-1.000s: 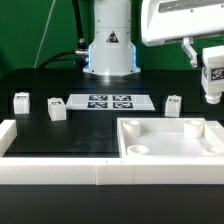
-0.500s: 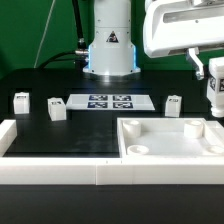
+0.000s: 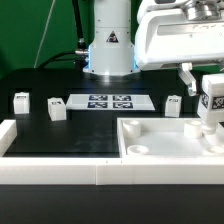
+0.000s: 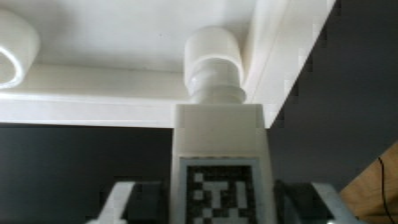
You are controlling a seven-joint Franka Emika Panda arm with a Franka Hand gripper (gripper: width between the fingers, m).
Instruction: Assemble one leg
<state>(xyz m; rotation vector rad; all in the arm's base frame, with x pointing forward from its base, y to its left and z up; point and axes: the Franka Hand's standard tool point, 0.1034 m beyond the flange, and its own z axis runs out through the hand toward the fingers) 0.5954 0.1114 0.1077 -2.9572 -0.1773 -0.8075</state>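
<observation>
With the gripper [image 3: 212, 94] closed tight around the leg [image 3: 208, 120], held upright at the tray's [image 3: 160, 162] near corner on the exterior view's right, it should centre the leg on the socket [image 3: 196, 127] before lowering straight.

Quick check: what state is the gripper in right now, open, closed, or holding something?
Gripper: closed on a leg, holding it over the white tray.

Arm base [image 3: 110, 52] white, black warning triangle [image 3: 112, 40] on front, blue glow at foot. Wrist housing [image 3: 170, 35] white, boxy. Gripper [image 4: 217, 205] fingers [image 4: 123, 205] pale grey.
</observation>
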